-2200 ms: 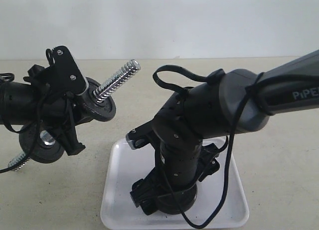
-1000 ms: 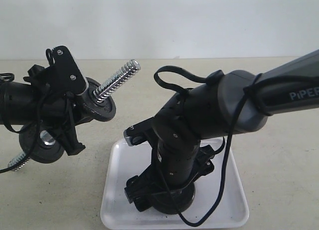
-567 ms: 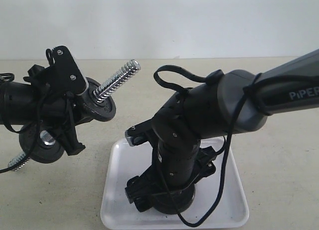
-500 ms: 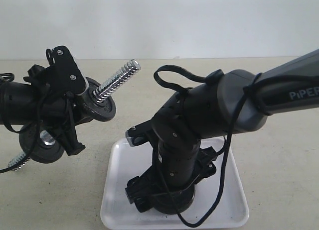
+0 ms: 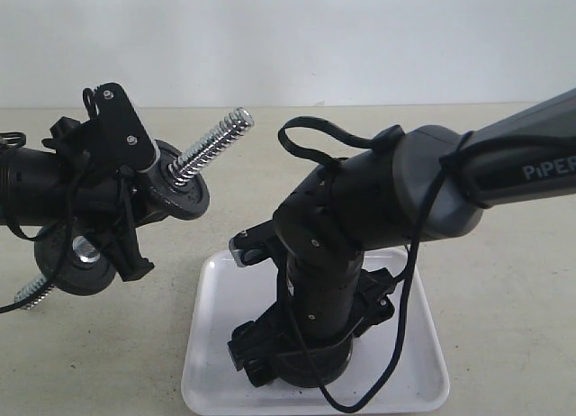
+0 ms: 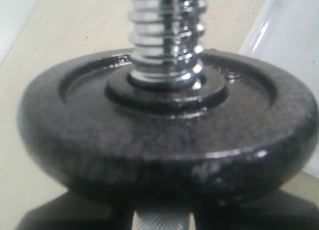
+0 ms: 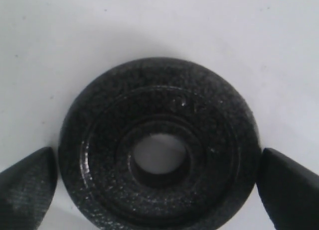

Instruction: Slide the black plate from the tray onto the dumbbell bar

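The black plate [image 7: 158,145] lies flat on the white tray [image 7: 159,21]; white shows through its centre hole. My right gripper [image 7: 158,163] is open, straddling the plate, one finger [image 7: 27,185] at each side of the rim with barely any gap. In the exterior view the right gripper [image 5: 301,357] points down into the tray [image 5: 216,344] and hides most of the plate. My left gripper [image 5: 135,186] is shut on the dumbbell bar [image 5: 211,141], holding it tilted with the threaded end free. One disc [image 6: 164,135] sits on the bar just above the knurled grip [image 6: 162,222].
A second disc [image 5: 76,267] sits on the bar's lower end at the far left. The beige table [image 5: 504,290] runs around the tray. A black cable [image 5: 405,335] loops off the right arm over the tray's right side.
The right wrist has barely moved over the tray. The left arm and the bar have not moved.
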`<state>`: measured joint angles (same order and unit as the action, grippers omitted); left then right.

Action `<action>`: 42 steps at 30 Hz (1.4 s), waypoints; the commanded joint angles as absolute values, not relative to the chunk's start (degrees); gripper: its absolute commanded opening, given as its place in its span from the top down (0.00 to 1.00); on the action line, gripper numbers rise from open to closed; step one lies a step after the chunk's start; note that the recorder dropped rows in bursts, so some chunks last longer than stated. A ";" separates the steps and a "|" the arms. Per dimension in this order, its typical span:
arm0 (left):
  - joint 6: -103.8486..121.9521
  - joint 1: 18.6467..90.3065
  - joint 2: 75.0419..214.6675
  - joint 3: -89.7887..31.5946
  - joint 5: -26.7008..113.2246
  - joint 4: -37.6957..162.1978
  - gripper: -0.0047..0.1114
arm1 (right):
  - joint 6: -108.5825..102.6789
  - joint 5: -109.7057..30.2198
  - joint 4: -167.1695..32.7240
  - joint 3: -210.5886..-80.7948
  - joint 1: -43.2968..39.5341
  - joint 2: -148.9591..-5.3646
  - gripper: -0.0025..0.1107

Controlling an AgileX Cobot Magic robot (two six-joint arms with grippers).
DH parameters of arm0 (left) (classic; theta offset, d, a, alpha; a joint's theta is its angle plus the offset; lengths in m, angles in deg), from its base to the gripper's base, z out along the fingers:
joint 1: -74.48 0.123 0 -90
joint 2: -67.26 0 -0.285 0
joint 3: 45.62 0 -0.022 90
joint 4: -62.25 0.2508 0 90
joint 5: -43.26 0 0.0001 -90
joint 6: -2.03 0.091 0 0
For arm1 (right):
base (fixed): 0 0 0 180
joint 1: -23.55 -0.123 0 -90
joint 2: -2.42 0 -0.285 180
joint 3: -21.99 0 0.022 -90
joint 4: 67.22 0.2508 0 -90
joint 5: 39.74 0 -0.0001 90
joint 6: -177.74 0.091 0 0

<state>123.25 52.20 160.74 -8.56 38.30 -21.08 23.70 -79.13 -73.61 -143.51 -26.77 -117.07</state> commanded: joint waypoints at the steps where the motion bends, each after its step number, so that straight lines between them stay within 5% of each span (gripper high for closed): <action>1: 122.92 52.06 158.07 -10.34 38.79 -22.34 0.92 | 23.20 -81.87 -75.22 -142.63 -26.68 -118.58 0.06; 24: 122.92 52.06 158.07 -10.34 38.82 -22.34 0.92 | 23.76 -80.03 -75.22 -142.63 -26.68 -118.58 0.07; 28: 122.92 52.06 158.07 -10.34 38.82 -22.34 0.92 | 23.94 -79.62 -75.22 -142.63 -26.68 -118.58 0.32; 32: 122.92 52.06 158.07 -10.34 38.72 -22.34 0.92 | 23.78 -78.91 -75.47 -142.63 -26.68 -118.58 0.91; 33: 122.92 52.06 158.07 -10.34 38.72 -22.34 0.92 | 24.06 -78.68 -75.59 -142.63 -26.68 -118.58 0.97; 42: 122.92 52.06 158.07 -10.34 38.72 -22.34 0.92 | 23.83 -77.23 -78.30 -142.63 -26.68 -118.58 0.97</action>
<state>123.25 52.20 160.74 -8.56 38.30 -21.08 23.88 -77.86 -74.67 -143.51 -26.77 -117.07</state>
